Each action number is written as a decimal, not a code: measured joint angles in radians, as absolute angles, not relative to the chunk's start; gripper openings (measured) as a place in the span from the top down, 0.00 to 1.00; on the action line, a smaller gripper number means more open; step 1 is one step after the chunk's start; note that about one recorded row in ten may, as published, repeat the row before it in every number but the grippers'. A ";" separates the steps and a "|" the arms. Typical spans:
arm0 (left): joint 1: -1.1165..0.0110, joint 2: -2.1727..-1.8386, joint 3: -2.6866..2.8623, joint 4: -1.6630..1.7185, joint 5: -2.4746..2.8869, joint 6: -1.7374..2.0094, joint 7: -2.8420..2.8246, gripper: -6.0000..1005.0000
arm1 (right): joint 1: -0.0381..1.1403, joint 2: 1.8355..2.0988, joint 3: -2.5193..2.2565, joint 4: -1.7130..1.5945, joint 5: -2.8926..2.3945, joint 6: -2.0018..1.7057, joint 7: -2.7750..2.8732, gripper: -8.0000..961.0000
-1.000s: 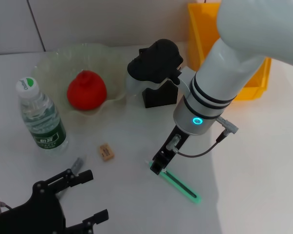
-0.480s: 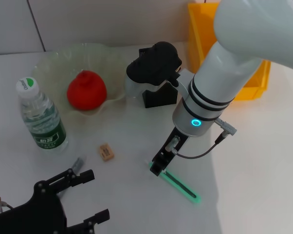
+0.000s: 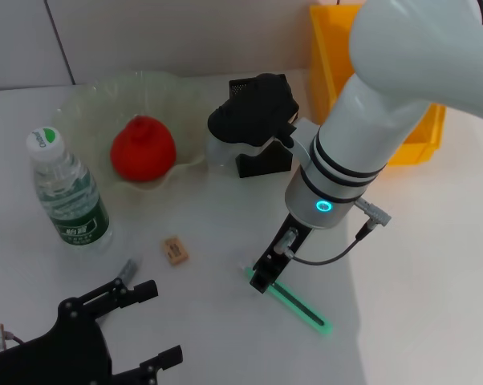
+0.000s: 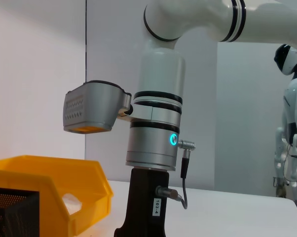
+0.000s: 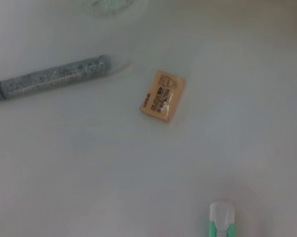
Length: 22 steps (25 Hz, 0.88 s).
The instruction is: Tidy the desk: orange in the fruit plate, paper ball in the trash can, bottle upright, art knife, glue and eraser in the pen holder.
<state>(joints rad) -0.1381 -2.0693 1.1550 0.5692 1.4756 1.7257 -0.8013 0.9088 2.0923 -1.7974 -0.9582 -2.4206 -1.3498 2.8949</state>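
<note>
Orange (image 3: 143,148) in fruit plate (image 3: 85,108); right hand (image 3: 261,278) at art knife (image 3: 294,301), grip unclear; left hand (image 3: 137,325) spread.

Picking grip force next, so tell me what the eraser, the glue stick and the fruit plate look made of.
Eraser: likely rubber, matte tan block with a printed face. Glue stick: probably plastic, a grey tube with a speckled, glittery surface. Fruit plate: clear glass or plastic, hard to say which; see-through, glossy, with a wavy rim. The right tool is down at the green knife.
</note>
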 joint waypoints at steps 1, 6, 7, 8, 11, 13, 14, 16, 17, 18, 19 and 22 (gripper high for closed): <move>-0.138 -2.069 1.155 0.569 1.476 1.726 -0.801 0.23 | 0.909 2.092 -1.799 -0.958 -2.421 -1.350 2.896 0.54; -0.138 -2.069 1.155 0.569 1.476 1.726 -0.801 0.23 | 0.909 2.092 -1.804 -0.958 -2.421 -1.350 2.897 0.55; -0.140 -2.069 1.155 0.569 1.476 1.726 -0.801 0.23 | 0.910 2.092 -1.805 -0.959 -2.421 -1.351 2.897 0.55; -0.140 -2.069 1.155 0.569 1.476 1.726 -0.801 0.23 | 0.910 2.092 -1.805 -0.959 -2.421 -1.351 2.897 0.55; -0.140 -2.069 1.157 0.569 1.476 1.726 -0.801 0.23 | 0.910 2.092 -1.806 -0.962 -2.421 -1.355 2.898 0.56; -0.140 -2.069 1.157 0.569 1.476 1.726 -0.801 0.23 | 0.910 2.092 -1.806 -0.964 -2.421 -1.357 2.898 0.56; -0.140 -2.069 1.157 0.569 1.476 1.726 -0.801 0.23 | 0.911 2.092 -1.806 -0.964 -2.421 -1.358 2.898 0.56; -0.141 -2.069 1.157 0.569 1.476 1.727 -0.801 0.23 | 0.912 2.092 -1.806 -0.962 -2.421 -1.359 2.899 0.59; -0.141 -2.069 1.157 0.569 1.476 1.727 -0.801 0.23 | 0.914 2.092 -1.805 -0.961 -2.421 -1.359 2.899 0.62; -0.141 -2.069 1.157 0.569 1.476 1.727 -0.801 0.23 | 0.914 2.092 -1.805 -0.961 -2.421 -1.359 2.899 0.65; -0.141 -2.069 1.157 0.569 1.476 1.727 -0.801 0.23 | 0.914 2.092 -1.805 -0.961 -2.421 -1.360 2.899 0.68; -0.141 -2.069 1.159 0.569 1.476 1.727 -0.801 0.23 | 0.915 2.092 -1.807 -0.960 -2.421 -1.361 2.899 0.70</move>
<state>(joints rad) -0.1411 -2.0693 1.1591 0.5691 1.4756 1.7273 -0.8007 0.9145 2.0923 -1.8072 -0.9601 -2.4206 -1.3609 2.8991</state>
